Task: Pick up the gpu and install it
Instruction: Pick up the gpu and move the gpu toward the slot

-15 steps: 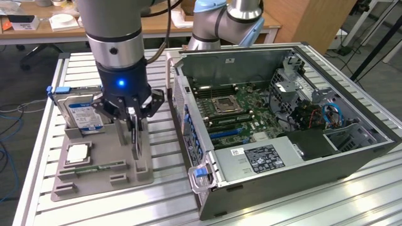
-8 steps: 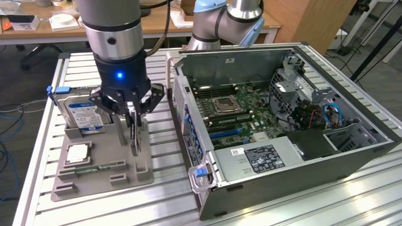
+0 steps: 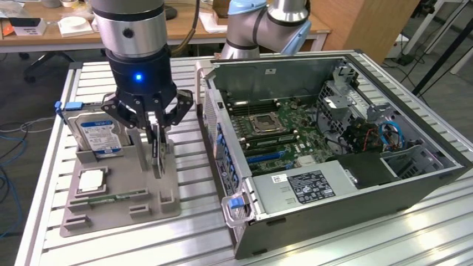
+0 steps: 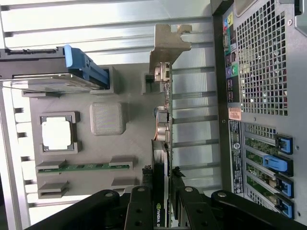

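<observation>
The gpu [image 3: 157, 158] is a thin dark card standing on edge over the grey parts holder [image 3: 122, 213], to the exterior view's left of the open computer case [image 3: 414, 183]. My gripper [image 3: 157, 132] comes down from above, its fingers closed against both faces of the card. In the wrist view the gpu [image 4: 166, 96] runs edge-on away from the gripper [image 4: 161, 211], with its silver bracket [image 4: 168, 40] at the far end. A black finger [image 4: 139, 208] presses each side. Whether the card's lower edge still touches the holder [image 4: 132, 148] I cannot tell.
The holder also carries a silver hard drive with a blue label [image 3: 99, 136], a processor chip [image 3: 90, 180] and a green memory stick [image 3: 118, 195]. The case lies open upward, showing its motherboard [image 3: 273, 133]. Its rear panel with blue slot latches [image 4: 268, 158] lies close beside the card.
</observation>
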